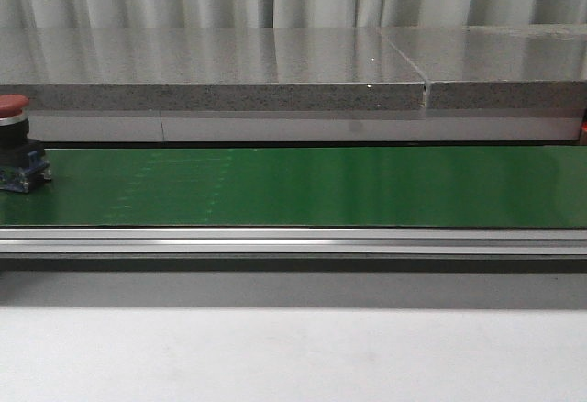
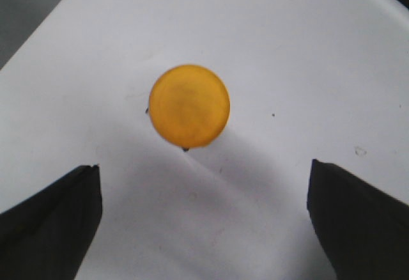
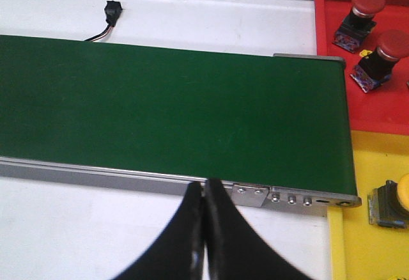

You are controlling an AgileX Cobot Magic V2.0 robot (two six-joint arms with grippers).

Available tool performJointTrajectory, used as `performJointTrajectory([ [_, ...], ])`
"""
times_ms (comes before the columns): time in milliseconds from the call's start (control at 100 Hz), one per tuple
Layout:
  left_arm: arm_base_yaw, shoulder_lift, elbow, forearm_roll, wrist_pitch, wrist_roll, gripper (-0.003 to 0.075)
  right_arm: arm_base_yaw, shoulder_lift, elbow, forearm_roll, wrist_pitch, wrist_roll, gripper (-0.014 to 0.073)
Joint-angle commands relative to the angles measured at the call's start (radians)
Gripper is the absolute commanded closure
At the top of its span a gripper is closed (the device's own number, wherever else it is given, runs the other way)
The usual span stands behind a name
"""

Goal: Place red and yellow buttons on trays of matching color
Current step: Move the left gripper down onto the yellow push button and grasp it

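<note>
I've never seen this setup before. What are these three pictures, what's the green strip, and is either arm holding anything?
It is a two-armed robot sorting push buttons by color. The front view looks over a green conveyor belt carrying one red button at its left edge. The left wrist camera looks down on a yellow button on a white surface; the left gripper is open and holds nothing. The right wrist camera shows the closed, empty right gripper, a red tray with two red buttons, and a yellow tray with one yellow button.

Front view: low, level across the conveyor belt [image 1: 312, 186]. Right wrist view: high above that belt's end. Left wrist view: close, straight down on the white counter [image 2: 307, 56].
</note>
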Motion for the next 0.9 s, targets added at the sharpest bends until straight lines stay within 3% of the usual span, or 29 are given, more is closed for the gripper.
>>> performJointTrajectory([
  [0,0.006,-0.017,-0.067,-0.003,-0.053,-0.001,0.0083,0.001,-0.002,-0.023,0.011,-0.047,-0.012,0.0662],
  [590,0.010,0.132,-0.191,-0.001,-0.034,-0.001,0.0095,0.001,-0.002,-0.023,0.011,-0.047,-0.012,0.0662],
  [690,0.010,0.134,-0.191,-0.001,-0.032,-0.001,0.0202,0.001,-0.002,-0.023,0.011,-0.047,-0.012,0.0662],
  [890,0.010,0.134,-0.198,-0.001,-0.007,-0.001,0.0587,0.001,-0.002,-0.023,0.011,-0.047,-0.012,0.0662],
])
